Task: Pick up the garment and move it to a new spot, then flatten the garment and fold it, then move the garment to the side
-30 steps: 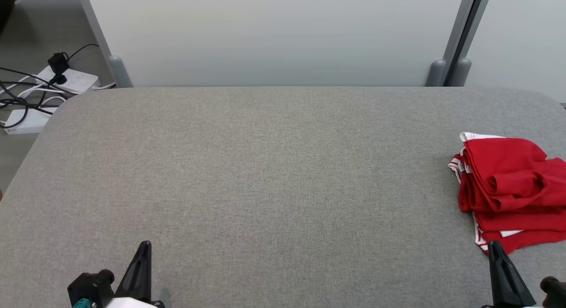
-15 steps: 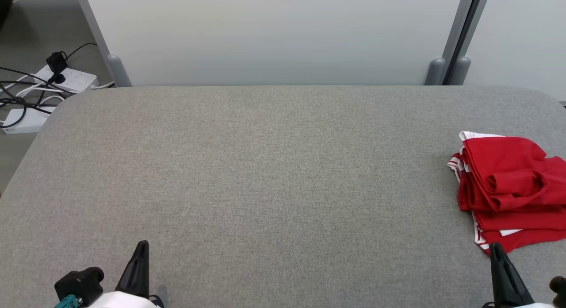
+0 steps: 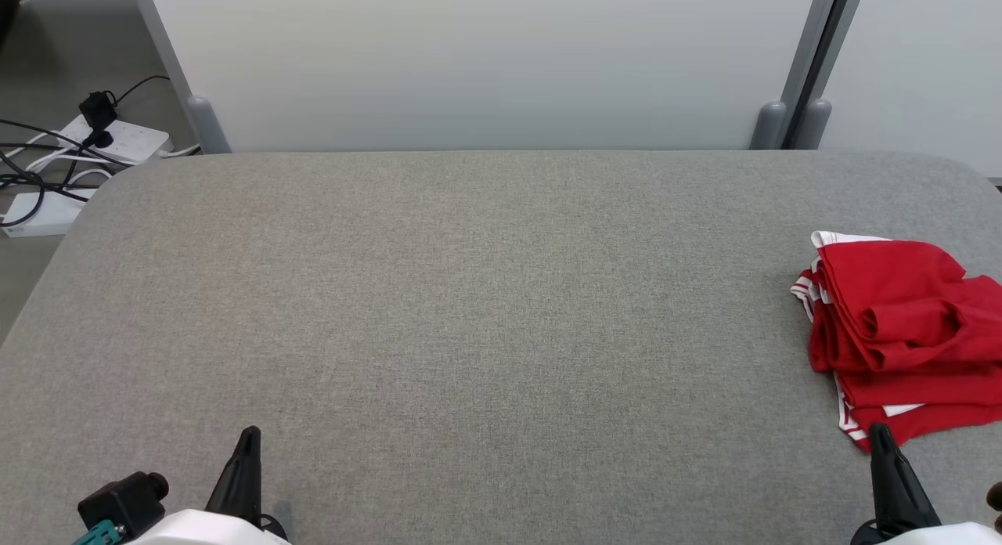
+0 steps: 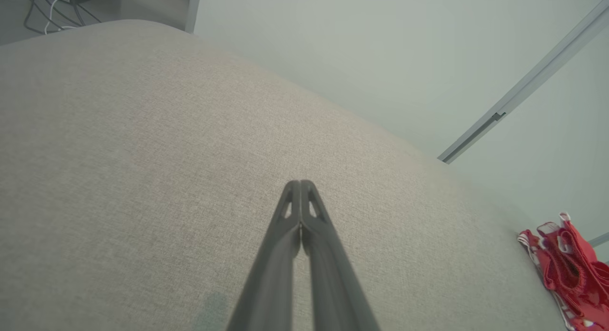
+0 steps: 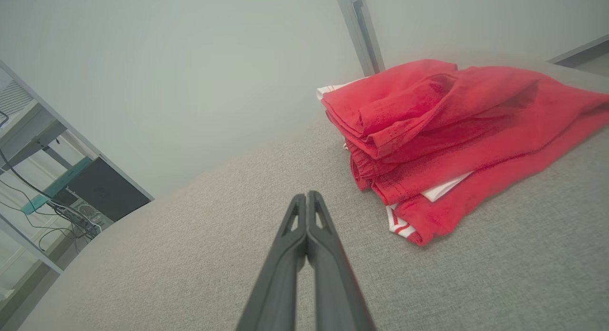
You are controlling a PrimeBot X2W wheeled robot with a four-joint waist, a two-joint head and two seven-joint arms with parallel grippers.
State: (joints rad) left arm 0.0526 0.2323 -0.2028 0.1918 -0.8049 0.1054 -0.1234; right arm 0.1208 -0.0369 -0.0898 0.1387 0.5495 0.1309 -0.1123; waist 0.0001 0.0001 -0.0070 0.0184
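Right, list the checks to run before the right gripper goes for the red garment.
1. Garment located: ok, red garment lies bunched near the right edge of the table.
2. Right gripper open for a grasp: not ok, fingers shut, holding nothing.
3. Left gripper free: ok, shut on nothing, well away from the garment.
4. Path from right gripper to garment: ok, only grey table surface between.
5. Garment wholly on the table: cannot tell, its right side runs past the head view's edge.
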